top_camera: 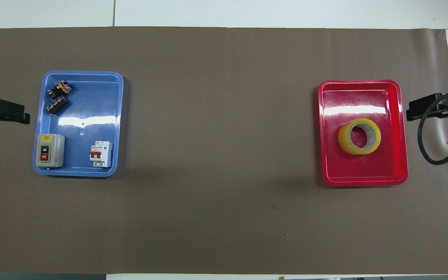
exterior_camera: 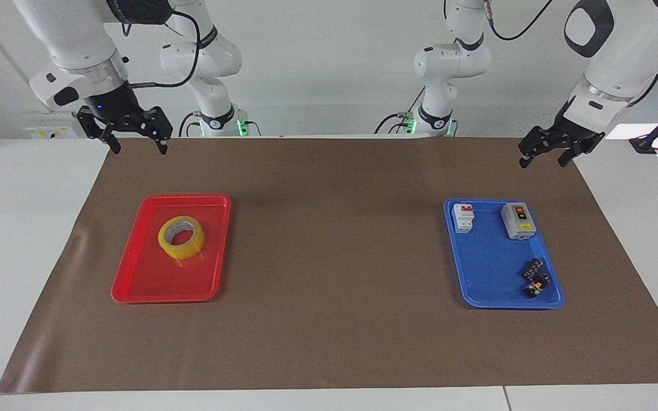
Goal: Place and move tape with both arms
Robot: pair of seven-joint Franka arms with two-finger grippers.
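Open brown mat between red tray and blue tray; nothing standing over tape.

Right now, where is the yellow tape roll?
The tape lies flat in the red tray, toward the right arm's end of the table.

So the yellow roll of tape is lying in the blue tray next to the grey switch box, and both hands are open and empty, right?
Not quite. The tape lies alone in the red tray, toward the right arm's end of the table, as the overhead view shows. The grey switch box sits in the blue tray. The rest holds: the left hand and right hand are open and empty.
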